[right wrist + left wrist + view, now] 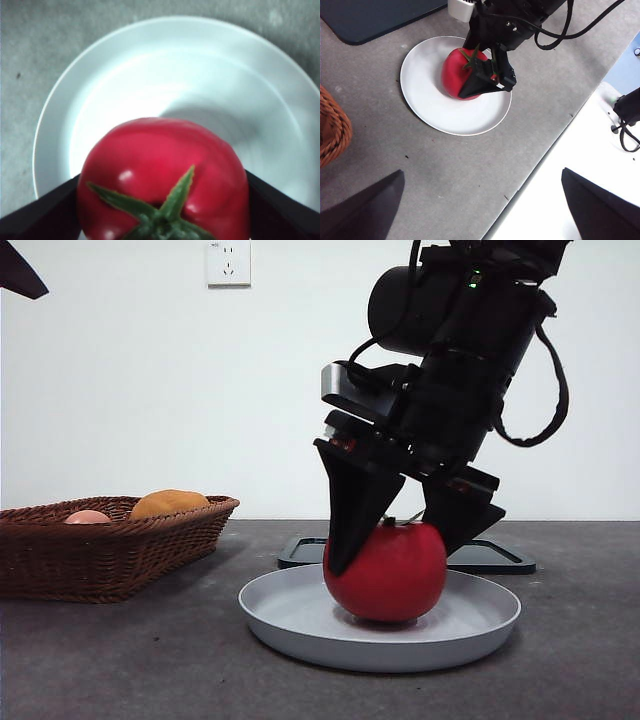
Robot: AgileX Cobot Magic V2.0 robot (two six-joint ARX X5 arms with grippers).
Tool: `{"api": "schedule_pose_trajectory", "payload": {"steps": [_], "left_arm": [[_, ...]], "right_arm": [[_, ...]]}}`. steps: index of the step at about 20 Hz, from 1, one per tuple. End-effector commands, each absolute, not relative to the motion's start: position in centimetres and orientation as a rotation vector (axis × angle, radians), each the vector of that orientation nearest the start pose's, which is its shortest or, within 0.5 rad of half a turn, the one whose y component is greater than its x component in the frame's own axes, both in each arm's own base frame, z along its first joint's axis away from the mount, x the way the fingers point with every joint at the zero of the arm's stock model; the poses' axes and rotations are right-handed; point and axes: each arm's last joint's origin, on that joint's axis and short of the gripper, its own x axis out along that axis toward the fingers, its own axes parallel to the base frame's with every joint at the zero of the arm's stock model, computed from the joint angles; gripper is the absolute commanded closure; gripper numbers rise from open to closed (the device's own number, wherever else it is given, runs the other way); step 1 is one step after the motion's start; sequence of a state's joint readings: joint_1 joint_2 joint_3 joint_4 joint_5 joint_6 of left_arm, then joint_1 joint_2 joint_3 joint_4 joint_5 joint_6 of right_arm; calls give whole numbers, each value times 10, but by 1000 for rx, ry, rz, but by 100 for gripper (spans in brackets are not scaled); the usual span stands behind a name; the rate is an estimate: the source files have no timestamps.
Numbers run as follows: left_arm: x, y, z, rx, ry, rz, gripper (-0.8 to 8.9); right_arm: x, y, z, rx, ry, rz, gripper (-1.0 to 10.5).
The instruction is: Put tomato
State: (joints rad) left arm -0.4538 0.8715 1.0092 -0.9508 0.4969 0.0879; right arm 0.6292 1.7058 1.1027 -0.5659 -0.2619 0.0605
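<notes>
The tomato (390, 575) sits in the pale grey plate (300, 625) on the table (120, 660), calyx up, with the right gripper (400, 540) over it — jaws clamped on its two sides. A wicker basket (110, 550) well to the side holds an orange-yellow fruit (168, 503) and a pinkish one (87, 517). The left gripper (480, 210) hangs apart from the plate, jaws spread wide. A dark tray (495, 556) lies behind the plate.
</notes>
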Motion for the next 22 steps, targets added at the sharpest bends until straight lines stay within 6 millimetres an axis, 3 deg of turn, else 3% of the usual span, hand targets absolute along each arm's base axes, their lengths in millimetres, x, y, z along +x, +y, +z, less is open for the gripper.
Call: {"api": "schedule_pose_trajectory", "payload": {"steps": [1, 9, 12, 17, 22], "left_arm": [[129, -79, 336, 66, 781, -946, 313], [128, -79, 335, 66, 783, -946, 313], [128, -79, 335, 66, 783, -946, 313], [128, -79, 335, 66, 783, -946, 313], [128, -79, 335, 65, 788, -945, 313]], "right_arm": [[264, 205, 207, -159, 1160, 759, 651], [297, 201, 279, -208, 876, 637, 654], [322, 186, 288, -159, 814, 581, 654], [376, 160, 260, -105, 818, 489, 654], [413, 164, 221, -109, 850, 481, 654]]}}
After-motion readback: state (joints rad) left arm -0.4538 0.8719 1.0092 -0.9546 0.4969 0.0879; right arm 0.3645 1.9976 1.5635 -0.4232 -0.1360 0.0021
